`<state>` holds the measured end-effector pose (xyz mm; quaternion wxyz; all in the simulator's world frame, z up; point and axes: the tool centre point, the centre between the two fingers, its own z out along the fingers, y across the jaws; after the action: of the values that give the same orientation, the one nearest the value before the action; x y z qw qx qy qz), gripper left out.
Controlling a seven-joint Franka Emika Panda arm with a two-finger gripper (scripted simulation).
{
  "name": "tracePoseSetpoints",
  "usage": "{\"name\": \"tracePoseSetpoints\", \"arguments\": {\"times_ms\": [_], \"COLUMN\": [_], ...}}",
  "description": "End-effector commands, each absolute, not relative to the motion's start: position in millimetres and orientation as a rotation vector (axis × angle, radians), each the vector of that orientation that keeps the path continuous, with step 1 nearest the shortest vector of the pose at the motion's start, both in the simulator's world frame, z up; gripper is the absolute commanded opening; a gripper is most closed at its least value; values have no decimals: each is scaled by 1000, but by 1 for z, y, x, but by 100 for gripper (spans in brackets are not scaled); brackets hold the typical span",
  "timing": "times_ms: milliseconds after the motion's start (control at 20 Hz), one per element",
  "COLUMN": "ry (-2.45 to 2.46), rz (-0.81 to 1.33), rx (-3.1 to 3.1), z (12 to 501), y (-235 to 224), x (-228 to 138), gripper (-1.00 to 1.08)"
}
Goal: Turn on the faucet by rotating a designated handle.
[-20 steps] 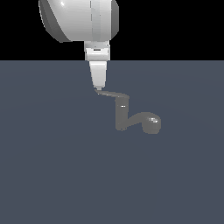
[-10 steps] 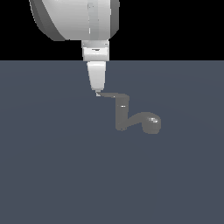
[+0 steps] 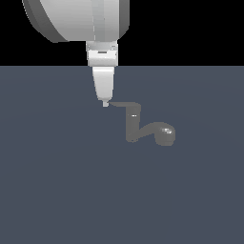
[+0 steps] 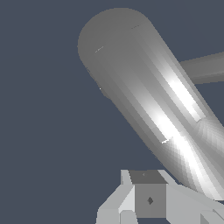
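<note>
The small grey faucet stands on the dark floor, its curved spout ending in a rounded head toward the exterior view's right. The thin handle projects from the post's top toward the exterior view's left. My gripper points straight down, and its tip is level with the handle's free end and touches or nearly touches it. The fingers look pressed together and hold nothing. In the wrist view a glossy grey part of the faucet fills the frame just beyond my fingers. I cannot tell which part it is.
The faucet stands alone on a flat dark grey-blue floor. The arm's large white body hangs above the gripper at the top of the exterior view.
My gripper has come down a little toward the handle's free end, and the arm body has shifted slightly. The handle has turned slightly, but the rest of the faucet has not visibly moved.
</note>
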<state>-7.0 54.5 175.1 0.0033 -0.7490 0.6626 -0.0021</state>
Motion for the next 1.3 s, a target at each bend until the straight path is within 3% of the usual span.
{"name": "tracePoseSetpoints", "arguments": {"times_ms": [0,950,1250], "ry": [2086,2090,2077], "rz": [-5,0,-5], "rx": [-2344,-2345,-2352], "z": [174,173,174], "y": [46,2,-13], "x": [-14,-67,-65], "gripper": [-100,-100,-100]}}
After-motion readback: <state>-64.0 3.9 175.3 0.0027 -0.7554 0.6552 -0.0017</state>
